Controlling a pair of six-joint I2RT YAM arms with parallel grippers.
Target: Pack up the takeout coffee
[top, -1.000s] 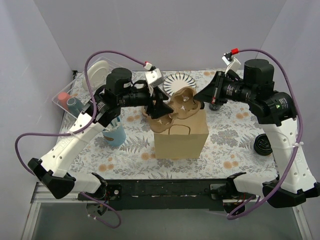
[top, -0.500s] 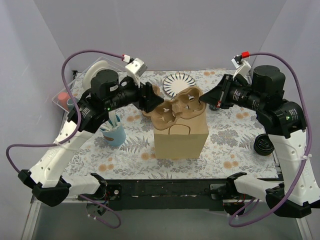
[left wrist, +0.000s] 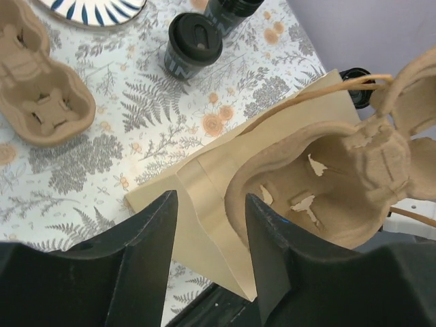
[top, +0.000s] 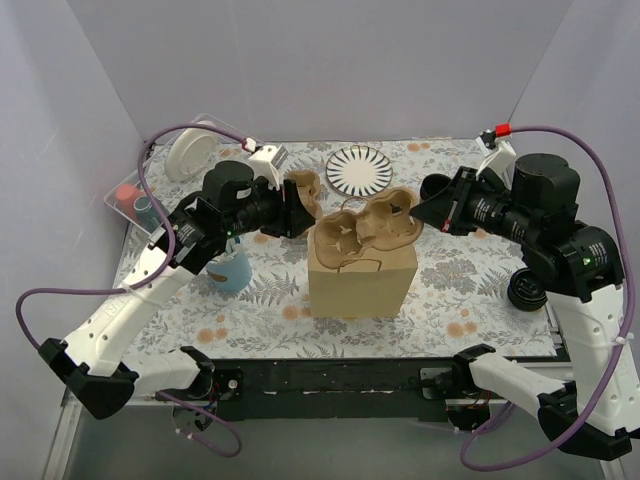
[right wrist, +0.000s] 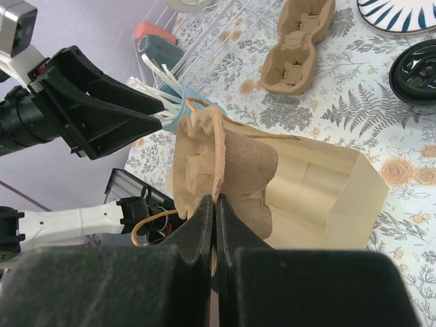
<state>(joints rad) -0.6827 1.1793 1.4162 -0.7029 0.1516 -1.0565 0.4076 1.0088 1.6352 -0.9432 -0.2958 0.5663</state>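
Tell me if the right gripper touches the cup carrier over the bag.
Touching. The right wrist view shows the right gripper pinching the rim of the cup carrier between shut fingers.

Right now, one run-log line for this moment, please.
right gripper: shut on cup carrier at paper bag mouth | left gripper: open, empty | coffee cups: on table, unpacked

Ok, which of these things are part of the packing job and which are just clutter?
Job: two lidded coffee cups, paper bag, carrier in the right gripper.
Clutter: second carrier, striped plate, light-blue cup.
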